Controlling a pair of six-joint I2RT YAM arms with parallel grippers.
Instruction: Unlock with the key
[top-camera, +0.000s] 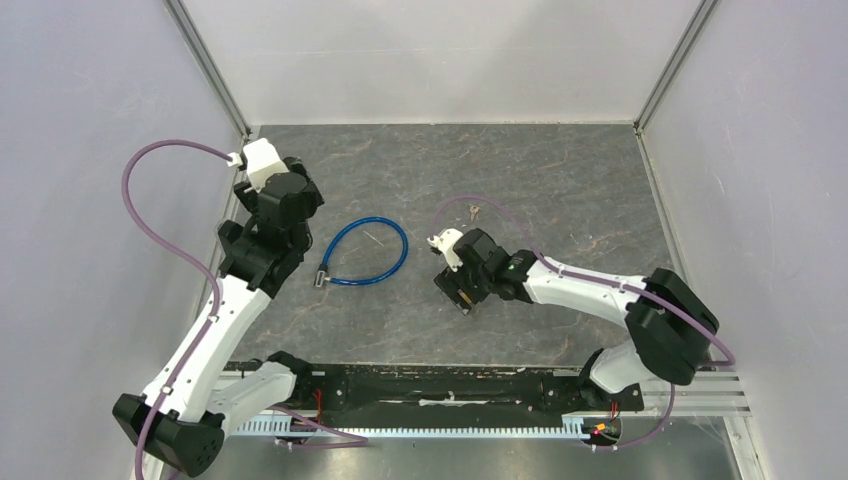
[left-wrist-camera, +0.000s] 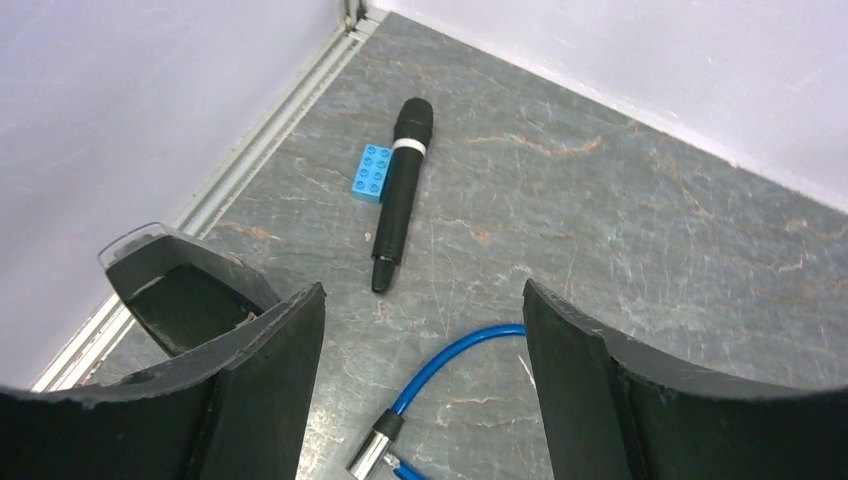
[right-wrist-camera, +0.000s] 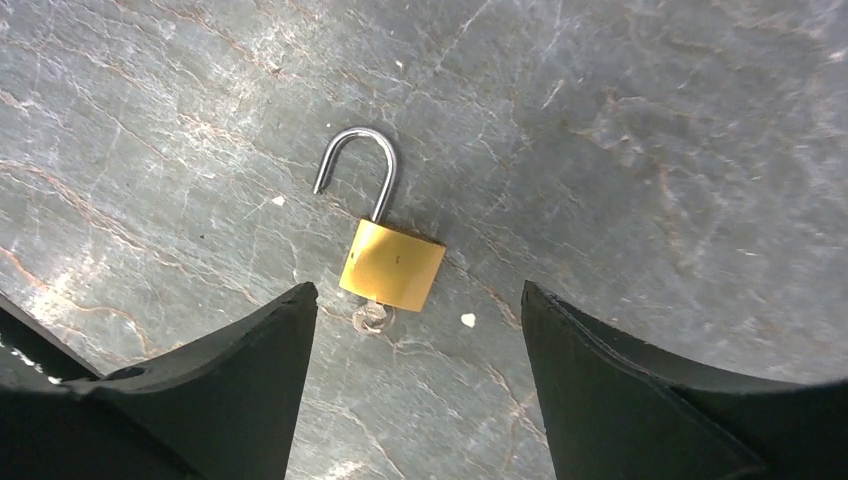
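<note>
Padlock (right-wrist-camera: 392, 265) lies flat on table (right-wrist-camera: 650, 150), shackle swung open, key (right-wrist-camera: 372, 318) seemingly at its base | right gripper (right-wrist-camera: 418, 292) above padlock, spread, empty | left gripper (left-wrist-camera: 423, 290) left of padlock, spread, empty | we fear a descending finger skidding padlock, dislodging key.

Light is bright and even, falling from above, and shadows on the table (top-camera: 560, 180) are faint and soft-edged. The white walls (top-camera: 90, 100) carry a lilac cast. In the right wrist view the padlock (right-wrist-camera: 392, 265) is sharp, its steel shackle glinting, while the right gripper (right-wrist-camera: 418, 300) in the foreground — black, underexposed — shows little surface detail.
</note>
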